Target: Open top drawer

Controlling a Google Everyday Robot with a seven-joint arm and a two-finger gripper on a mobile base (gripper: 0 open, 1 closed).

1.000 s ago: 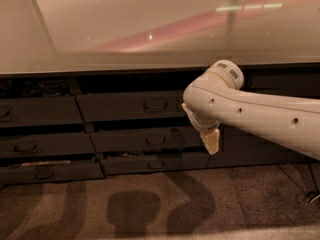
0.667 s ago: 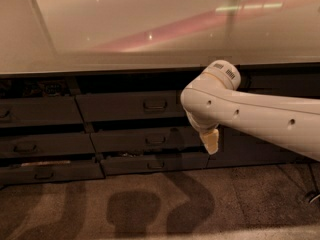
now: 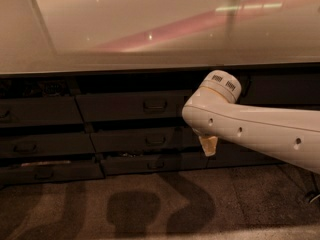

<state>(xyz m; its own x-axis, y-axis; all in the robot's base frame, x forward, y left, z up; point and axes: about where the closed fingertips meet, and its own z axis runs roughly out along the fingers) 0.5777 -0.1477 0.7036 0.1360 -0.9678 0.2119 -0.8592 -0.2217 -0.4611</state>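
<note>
The top drawer point(image 3: 125, 106) is a dark flat front with a small central loop handle point(image 3: 155, 104), just under the countertop in the middle column. Its front lies about level with the fronts around it. My white arm point(image 3: 250, 126) reaches in from the right and crosses in front of the drawers. My gripper point(image 3: 208, 145) shows only as a pale tan tip hanging under the arm, right of and below the handle, in front of the second drawer row. It holds nothing that I can see.
A pale glossy countertop point(image 3: 150, 34) overhangs the drawers. Shorter drawers point(image 3: 145, 140) point(image 3: 145, 163) sit below the top one, and another column of drawers point(image 3: 40, 114) stands to the left. Brown carpet point(image 3: 150, 204) carries dark patches.
The arm has shifted slightly to the left and a little lower. The drawers have not moved.
</note>
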